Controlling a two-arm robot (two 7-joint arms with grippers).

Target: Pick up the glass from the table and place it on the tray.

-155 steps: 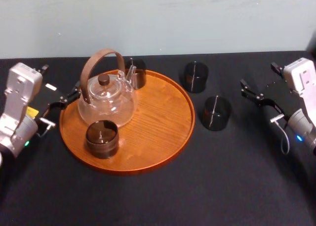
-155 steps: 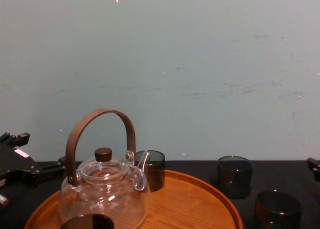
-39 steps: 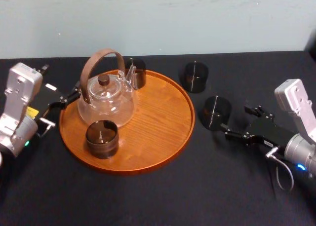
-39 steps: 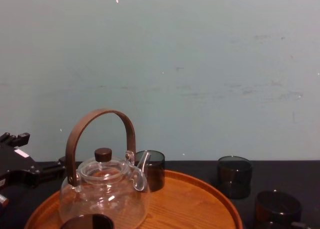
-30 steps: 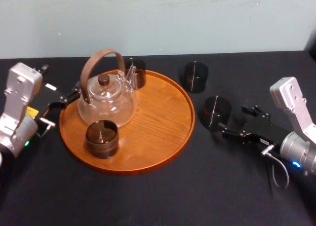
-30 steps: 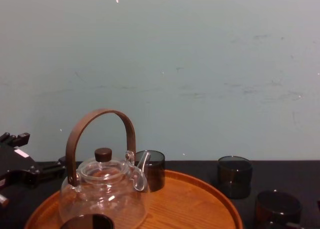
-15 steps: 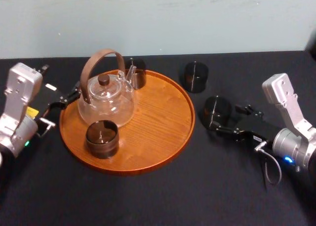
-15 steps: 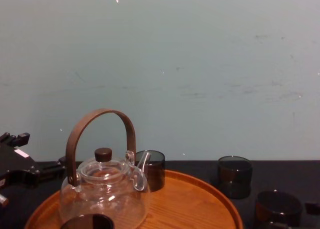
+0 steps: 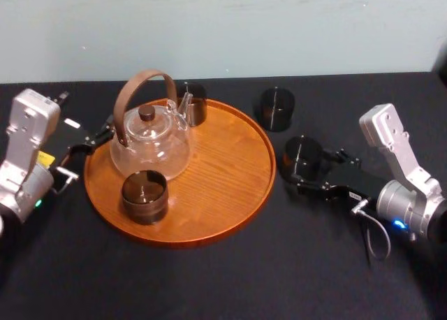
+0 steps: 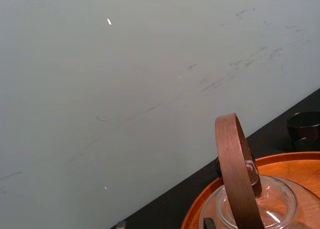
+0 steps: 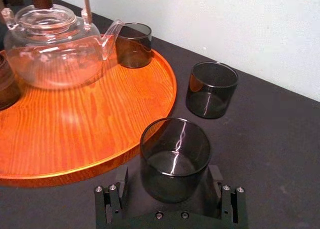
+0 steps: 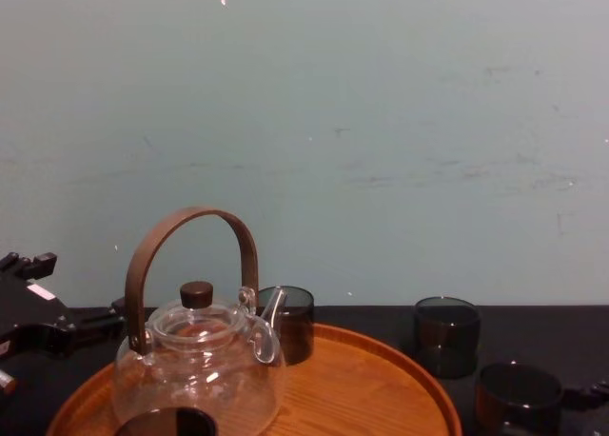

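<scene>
The glass (image 9: 302, 158) is a short dark smoked tumbler. It stands on the black table (image 9: 230, 278) just right of the round orange-brown tray (image 9: 223, 184). My right gripper (image 9: 305, 169) reaches in from the right, open, with the glass (image 11: 175, 156) between its fingers (image 11: 122, 181). A gap shows on one side. In the chest view this glass (image 12: 519, 395) is at the lower right. My left gripper (image 9: 94, 142) is parked at the tray's left rim.
On the tray stand a glass teapot (image 9: 149, 144) with a brown handle and two dark glasses, one in front (image 9: 144, 196) and one behind (image 9: 192, 102). Another dark glass (image 9: 277, 108) stands on the table behind the right gripper. A pale wall backs the table.
My right gripper has moved left along the table toward the tray, and its fingers now stand on either side of the glass. The left arm has not moved.
</scene>
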